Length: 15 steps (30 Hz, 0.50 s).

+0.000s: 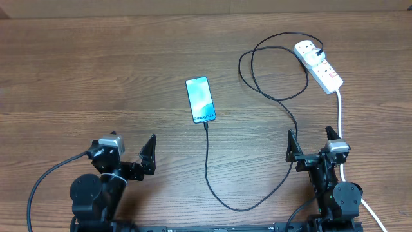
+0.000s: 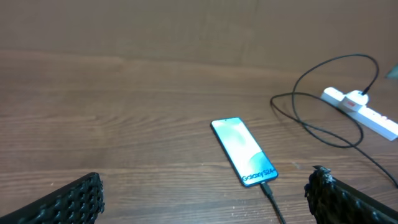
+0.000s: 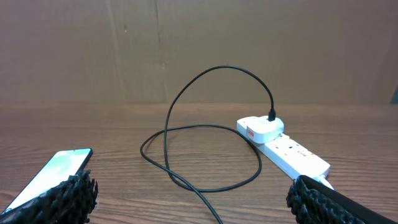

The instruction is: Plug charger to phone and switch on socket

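The phone [image 1: 201,100] lies flat mid-table, screen lit, its lettering toward me. The charger [image 1: 207,161], a thin black cable, has its tip seated in the phone's near end [image 2: 267,188]. The cable curls right and back to a white adapter [image 3: 261,129] plugged into the middle outlet of the socket [image 1: 320,66]. My left gripper [image 1: 125,153] hovers open near the front left edge, short of the phone [image 2: 244,151]. My right gripper [image 1: 312,143] is open at the front right, with the cable's loops [image 3: 205,168] and the socket [image 3: 292,152] ahead of it. I cannot make out the switch positions.
A thick white lead [image 1: 339,116] runs from the socket toward the front edge, passing right beside my right arm. A brown cardboard wall [image 3: 199,50] closes off the far side of the wooden table [image 1: 96,77].
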Each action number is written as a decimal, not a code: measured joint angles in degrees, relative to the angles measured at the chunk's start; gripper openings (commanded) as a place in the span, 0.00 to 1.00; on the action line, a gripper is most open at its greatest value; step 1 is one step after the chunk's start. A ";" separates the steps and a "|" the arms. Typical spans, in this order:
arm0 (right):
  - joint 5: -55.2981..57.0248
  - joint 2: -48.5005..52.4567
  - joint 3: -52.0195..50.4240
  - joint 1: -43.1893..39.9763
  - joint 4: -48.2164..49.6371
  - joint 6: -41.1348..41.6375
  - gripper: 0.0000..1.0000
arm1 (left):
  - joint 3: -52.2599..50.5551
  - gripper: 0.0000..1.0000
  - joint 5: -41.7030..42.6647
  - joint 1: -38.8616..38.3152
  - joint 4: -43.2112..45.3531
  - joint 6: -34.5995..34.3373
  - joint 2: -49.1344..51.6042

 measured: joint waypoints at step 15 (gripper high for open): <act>-0.02 0.00 0.00 -0.02 0.00 0.00 1.00 | -4.74 1.00 1.05 0.00 2.45 0.00 -3.76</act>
